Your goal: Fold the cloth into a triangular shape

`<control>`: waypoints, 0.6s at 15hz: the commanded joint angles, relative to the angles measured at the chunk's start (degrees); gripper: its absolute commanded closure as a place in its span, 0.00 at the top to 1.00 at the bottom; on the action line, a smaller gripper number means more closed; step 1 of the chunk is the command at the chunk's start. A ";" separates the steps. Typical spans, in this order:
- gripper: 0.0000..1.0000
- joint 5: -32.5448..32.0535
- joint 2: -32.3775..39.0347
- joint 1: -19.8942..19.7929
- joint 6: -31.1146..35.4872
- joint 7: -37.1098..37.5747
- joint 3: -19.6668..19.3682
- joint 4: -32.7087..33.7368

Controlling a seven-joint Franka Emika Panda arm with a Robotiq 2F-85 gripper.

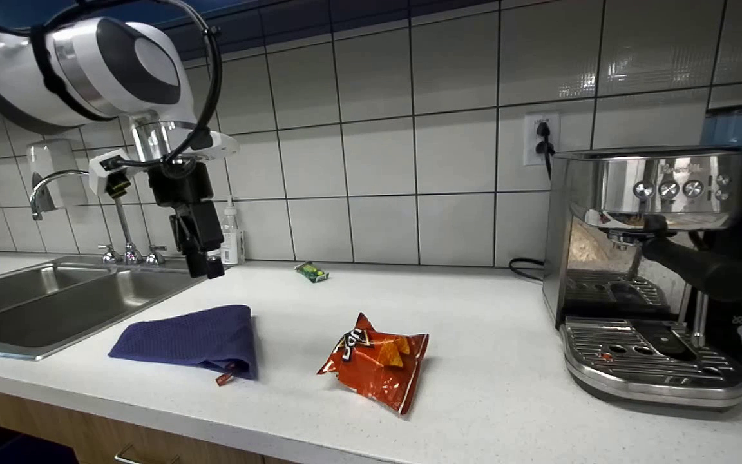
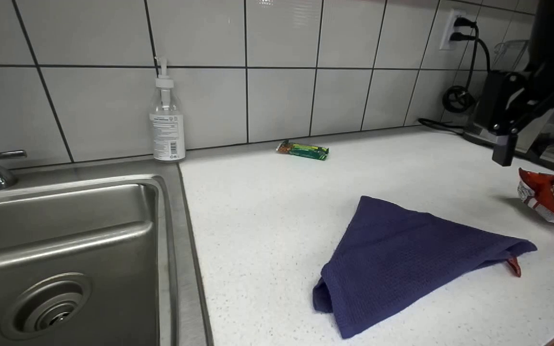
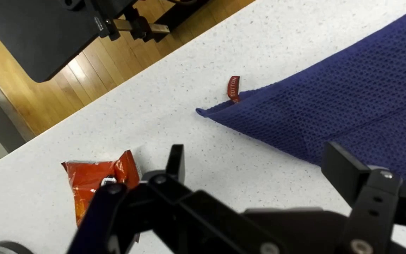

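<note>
Steel sink (image 2: 167, 240) at left in an exterior view, white countertop (image 2: 258, 216) beside it | lower right: your cloth (image 2: 411, 264), roughly triangular; to true it, you'd likely best pinch only a corner's upper layer, drawing low and slow | upper right: your tool (image 2: 504, 152) points down, raised, spread wide, gripping nothing
</note>
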 commanded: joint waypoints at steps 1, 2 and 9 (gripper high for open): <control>1.00 1.17 -5.36 -2.13 1.24 -4.73 0.27 -4.02; 1.00 1.18 -5.99 -2.40 1.27 -5.24 0.37 -4.42; 1.00 0.79 -5.03 -3.26 0.50 -4.00 1.63 -3.59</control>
